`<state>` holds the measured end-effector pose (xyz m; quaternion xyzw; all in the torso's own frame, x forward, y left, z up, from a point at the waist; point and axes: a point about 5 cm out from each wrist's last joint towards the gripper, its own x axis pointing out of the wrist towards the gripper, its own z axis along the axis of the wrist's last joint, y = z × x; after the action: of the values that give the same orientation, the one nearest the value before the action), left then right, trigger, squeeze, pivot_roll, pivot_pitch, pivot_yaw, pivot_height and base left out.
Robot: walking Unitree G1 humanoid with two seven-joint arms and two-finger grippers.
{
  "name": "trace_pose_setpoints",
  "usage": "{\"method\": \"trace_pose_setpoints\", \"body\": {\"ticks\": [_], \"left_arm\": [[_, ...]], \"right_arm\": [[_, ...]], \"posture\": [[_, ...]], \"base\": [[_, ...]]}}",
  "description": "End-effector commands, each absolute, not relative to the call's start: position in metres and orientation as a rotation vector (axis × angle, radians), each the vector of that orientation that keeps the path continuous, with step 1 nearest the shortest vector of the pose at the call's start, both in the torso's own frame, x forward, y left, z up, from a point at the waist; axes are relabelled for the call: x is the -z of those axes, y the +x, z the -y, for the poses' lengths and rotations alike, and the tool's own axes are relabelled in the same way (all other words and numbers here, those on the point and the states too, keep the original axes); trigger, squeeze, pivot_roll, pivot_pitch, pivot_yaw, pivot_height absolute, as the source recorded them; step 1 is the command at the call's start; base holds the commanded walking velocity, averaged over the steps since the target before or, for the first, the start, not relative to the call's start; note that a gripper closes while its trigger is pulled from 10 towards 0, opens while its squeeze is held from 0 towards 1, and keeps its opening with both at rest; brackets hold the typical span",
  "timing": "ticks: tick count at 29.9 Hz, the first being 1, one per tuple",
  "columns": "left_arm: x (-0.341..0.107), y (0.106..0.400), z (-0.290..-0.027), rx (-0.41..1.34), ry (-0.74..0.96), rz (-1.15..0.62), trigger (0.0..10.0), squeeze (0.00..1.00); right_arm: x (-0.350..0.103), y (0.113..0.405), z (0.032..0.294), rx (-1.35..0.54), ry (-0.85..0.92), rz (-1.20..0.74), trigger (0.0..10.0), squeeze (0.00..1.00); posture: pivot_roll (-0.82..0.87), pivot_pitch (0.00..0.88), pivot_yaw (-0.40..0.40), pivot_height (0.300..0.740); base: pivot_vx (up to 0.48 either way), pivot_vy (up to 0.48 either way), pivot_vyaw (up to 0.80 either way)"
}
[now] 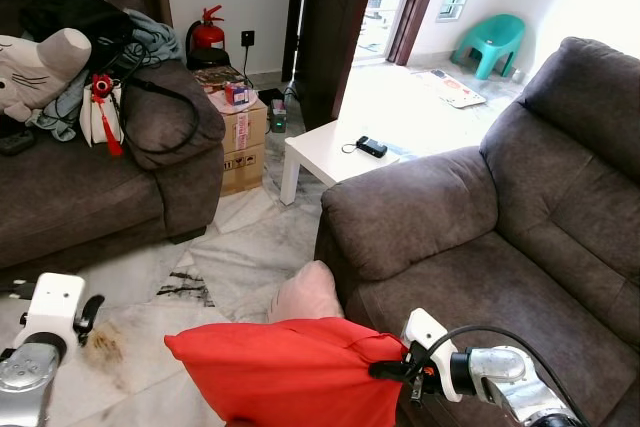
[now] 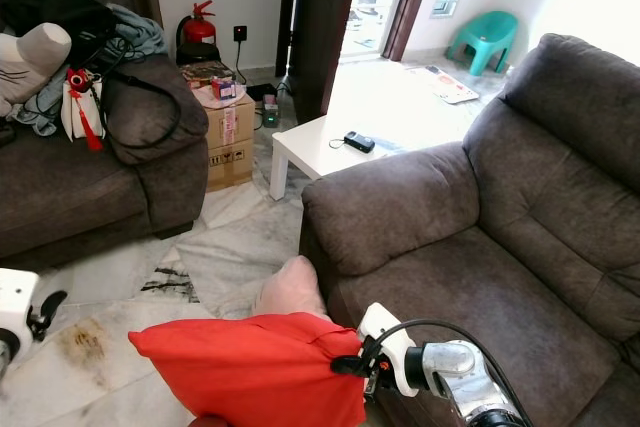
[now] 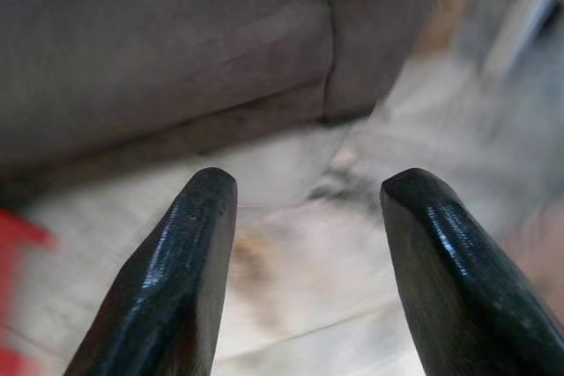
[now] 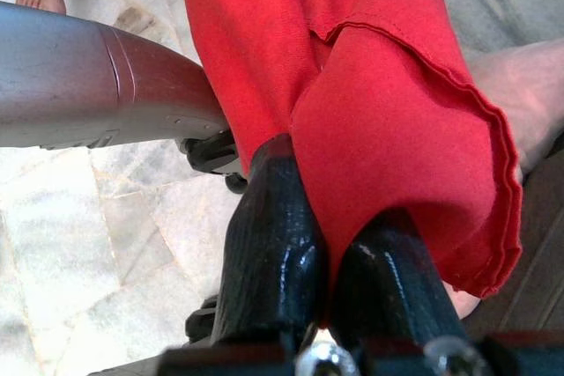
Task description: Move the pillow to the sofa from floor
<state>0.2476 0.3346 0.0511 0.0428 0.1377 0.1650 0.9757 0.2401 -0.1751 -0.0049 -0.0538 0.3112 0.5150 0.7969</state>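
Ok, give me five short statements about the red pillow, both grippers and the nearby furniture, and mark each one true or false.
1. The right gripper is shut on the edge of the red fabric pillow. True.
2. The red pillow already lies on the seat of the brown upholstered sofa. False: it hangs from the right gripper beside the sofa's armrest, above the marble floor.
3. The left gripper holds a corner of the pillow. False: its fingers are open with nothing between them.
4. A small black device lies on the white low table. True.
5. A pale pink pillow lies behind the red one. True.
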Motion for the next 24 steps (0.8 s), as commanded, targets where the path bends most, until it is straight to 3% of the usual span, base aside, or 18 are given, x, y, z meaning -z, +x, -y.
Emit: {"method": "trace_pose_setpoints", "body": {"ticks": [1,4,9,24], "left_arm": [[-0.050,0.253,-0.323,-0.319,-0.112,-0.215,10.0,0.00],[-0.049,0.259,-0.310,-0.244,-0.279,-0.177,10.0,0.00],[-0.044,0.262,-0.297,-0.124,-0.343,-0.202,10.0,0.00],[-0.015,0.247,-0.287,-0.055,-0.602,-0.282,10.0,0.00]], "right_arm": [[-0.004,0.248,0.177,-1.093,-0.137,-0.620,10.0,0.00],[-0.004,0.248,0.177,-1.094,-0.140,-0.618,10.0,0.00],[-0.005,0.249,0.177,-1.088,-0.144,-0.610,10.0,0.00],[-0.007,0.250,0.178,-1.092,-0.151,-0.606,10.0,0.00]], "posture": [[0.25,0.000,-0.176,0.740],[0.25,0.000,-0.178,0.740],[0.24,0.000,-0.176,0.740],[0.23,0.000,-0.194,0.740]], "base": [[0.000,0.000,0.00],[0.000,0.000,0.00],[0.000,0.000,0.00],[0.000,0.000,0.00]]}}
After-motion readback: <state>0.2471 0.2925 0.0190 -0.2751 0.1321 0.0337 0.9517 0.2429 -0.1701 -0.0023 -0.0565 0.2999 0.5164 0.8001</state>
